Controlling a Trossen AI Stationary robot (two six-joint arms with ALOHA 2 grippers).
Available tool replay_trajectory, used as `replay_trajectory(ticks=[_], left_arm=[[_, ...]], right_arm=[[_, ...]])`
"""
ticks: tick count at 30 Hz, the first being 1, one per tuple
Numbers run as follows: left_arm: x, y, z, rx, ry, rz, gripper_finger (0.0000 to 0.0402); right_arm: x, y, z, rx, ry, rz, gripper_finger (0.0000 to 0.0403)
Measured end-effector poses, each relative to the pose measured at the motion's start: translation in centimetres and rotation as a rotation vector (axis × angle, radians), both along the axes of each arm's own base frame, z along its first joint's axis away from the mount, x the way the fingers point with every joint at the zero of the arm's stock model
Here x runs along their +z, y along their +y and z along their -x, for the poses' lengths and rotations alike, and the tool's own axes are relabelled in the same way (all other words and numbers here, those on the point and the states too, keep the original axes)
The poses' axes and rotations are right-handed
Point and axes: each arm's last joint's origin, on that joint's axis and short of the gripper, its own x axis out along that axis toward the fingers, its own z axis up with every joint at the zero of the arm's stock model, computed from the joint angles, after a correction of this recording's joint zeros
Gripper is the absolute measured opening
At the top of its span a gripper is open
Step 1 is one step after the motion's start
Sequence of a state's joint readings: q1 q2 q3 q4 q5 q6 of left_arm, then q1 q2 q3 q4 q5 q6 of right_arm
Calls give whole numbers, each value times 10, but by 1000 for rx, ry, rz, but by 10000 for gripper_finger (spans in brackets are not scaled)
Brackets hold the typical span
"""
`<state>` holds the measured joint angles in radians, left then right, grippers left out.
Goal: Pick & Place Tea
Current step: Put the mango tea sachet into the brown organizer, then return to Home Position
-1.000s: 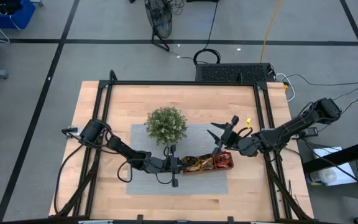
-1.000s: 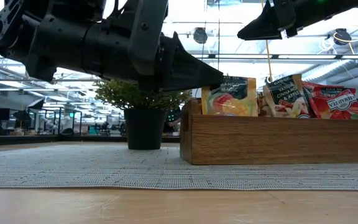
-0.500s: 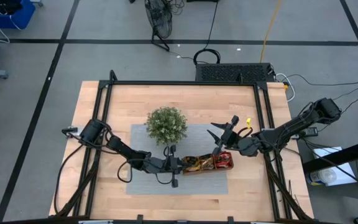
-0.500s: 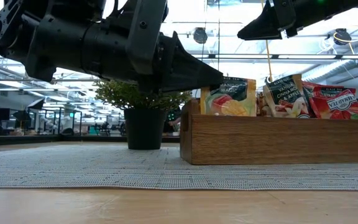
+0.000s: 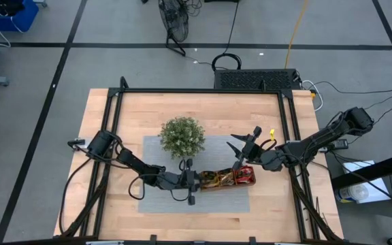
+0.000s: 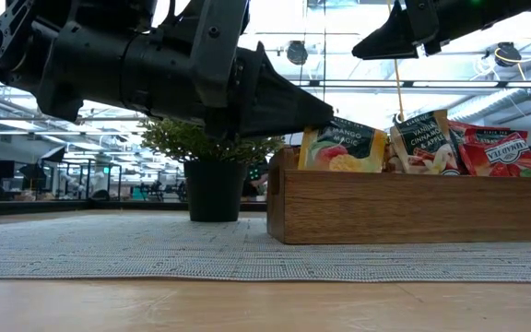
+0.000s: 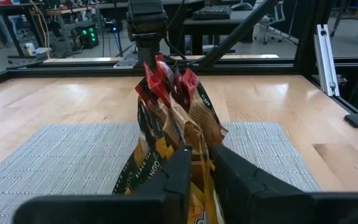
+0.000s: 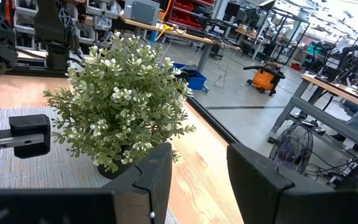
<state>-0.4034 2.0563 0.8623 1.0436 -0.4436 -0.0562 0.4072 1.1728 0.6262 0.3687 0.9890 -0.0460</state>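
A brown wooden tray [image 6: 413, 207] stands on the grey mat [image 5: 155, 194], with tea sachets upright in it. These include a yellow mango one [image 6: 344, 149] at the left end, a brown one [image 6: 422, 143] and red ones [image 6: 501, 152]. My left gripper [image 7: 202, 155] reaches level over the tray's left end [image 5: 197, 180]. It is open by a narrow gap, with the mango sachet's top corner between its fingers. The sachet leans toward the table's right, its lower part in the tray. My right gripper [image 8: 197, 168] hangs open above the mat behind the tray's right part [image 5: 240, 150]. My left gripper has a finger on either side of the mango sachet's upper left corner [image 6: 332, 127], coming level from the table's left. I cannot tell whether the fingers touch it.
A potted plant [image 5: 182, 136] stands on the mat's far part, just behind and left of the tray [image 6: 212, 152]. A black frame runs along the table's edges [image 5: 288, 136]. Bare wood lies left and right of the mat.
The mango sachet, upright at my left gripper's fingertips a second ago, has tipped toward the table's right, and its top has sunk lower. Both arms have kept still.
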Motion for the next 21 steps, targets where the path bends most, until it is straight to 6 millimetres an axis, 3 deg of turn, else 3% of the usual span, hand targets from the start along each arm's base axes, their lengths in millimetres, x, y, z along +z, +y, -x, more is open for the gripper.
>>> replay_trajectory(ticks=[12,21], left_arm=[[2,0,0,3,-9,14,123],[32,2,4,0,-14,10,127]], right_arm=[[0,0,0,0,0,0,139],[0,0,0,0,1,1,139]])
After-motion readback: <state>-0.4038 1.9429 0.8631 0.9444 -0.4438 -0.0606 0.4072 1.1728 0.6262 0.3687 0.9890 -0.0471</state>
